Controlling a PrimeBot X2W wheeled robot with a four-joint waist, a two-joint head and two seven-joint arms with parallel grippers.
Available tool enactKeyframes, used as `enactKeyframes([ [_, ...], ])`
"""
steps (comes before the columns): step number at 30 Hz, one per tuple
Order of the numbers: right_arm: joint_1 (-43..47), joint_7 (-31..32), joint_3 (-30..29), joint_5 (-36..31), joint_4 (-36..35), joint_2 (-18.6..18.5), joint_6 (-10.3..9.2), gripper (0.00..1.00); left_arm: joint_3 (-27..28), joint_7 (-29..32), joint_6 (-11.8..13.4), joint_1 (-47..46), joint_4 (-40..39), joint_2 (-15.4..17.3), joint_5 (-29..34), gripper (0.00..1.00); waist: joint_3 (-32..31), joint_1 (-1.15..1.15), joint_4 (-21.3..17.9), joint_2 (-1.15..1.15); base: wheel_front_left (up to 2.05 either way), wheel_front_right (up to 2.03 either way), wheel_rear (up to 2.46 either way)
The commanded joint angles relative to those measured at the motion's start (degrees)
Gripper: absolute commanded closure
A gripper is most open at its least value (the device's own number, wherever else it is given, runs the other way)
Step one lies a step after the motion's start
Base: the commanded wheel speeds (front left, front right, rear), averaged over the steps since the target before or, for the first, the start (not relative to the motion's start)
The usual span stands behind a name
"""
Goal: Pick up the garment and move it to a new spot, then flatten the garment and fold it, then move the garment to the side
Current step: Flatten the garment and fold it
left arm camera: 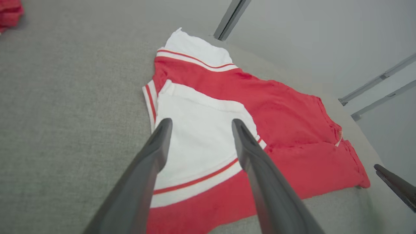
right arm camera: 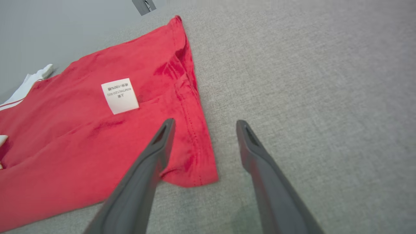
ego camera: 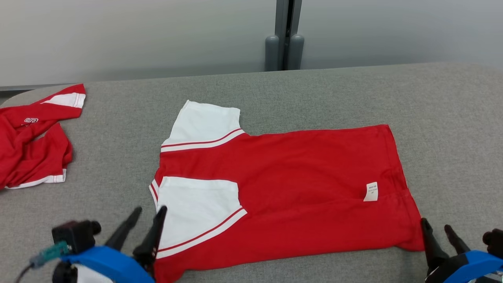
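shirt (ego camera: 298,177): red with white sleeves, laid out flat near the middle of the grey table (ego camera: 353,94), collar end to the left and hem to the right
near sleeve (ego camera: 196,204): white, laid in on top of the red body
far sleeve (ego camera: 204,122): stuck out past the far edge of the body
tag (ego camera: 371,192): small and white, seen close to the hem
left gripper (ego camera: 150,210): fingers spread wide, nothing held, positioned right at the near sleeve's edge
right gripper (ego camera: 436,225): spread wide too, nothing gripped, placed just beside the near hem corner
second shirt (ego camera: 31,145): red, seen crumpled at the table's far left
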Motion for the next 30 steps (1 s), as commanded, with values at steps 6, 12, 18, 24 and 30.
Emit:
enactKeyframes([
  [6,-5.2,0.4,-0.6,-3.6,-4.9,-1.3,0.01,0.0,0.9,7.3,-0.2,-17.3,-3.4,6.5,6.2,0.0,1.8,0.0,-1.0,0.0,0.0,0.0,0.0],
  [12,-14.3,2.2,4.9,-6.2,-5.6,-2.3,0.01,0.0,-0.5,16.2,-2.4,-34.7,3.0,9.4,9.4,0.0,6.6,0.0,-4.7,0.0,0.0,0.0,0.0],
  [18,-23.3,1.6,13.4,-6.9,-3.3,-3.0,0.01,0.0,-2.2,24.4,-4.7,-46.4,12.9,11.4,10.7,0.0,13.4,0.0,-9.9,0.0,0.0,0.0,0.0],
  [24,-28.7,-0.1,17.6,-5.9,-1.6,-3.7,0.01,0.0,-3.7,29.3,-5.6,-51.9,20.8,13.3,12.5,0.0,19.1,0.0,-13.5,0.0,0.0,0.0,0.0],
  [30,-30.7,-2.1,19.7,-4.7,-1.1,-3.7,0.01,0.0,-2.8,30.8,-5.2,-54.3,25.2,13.7,11.6,0.0,22.5,0.0,-15.7,0.0,0.0,0.0,0.0],
])
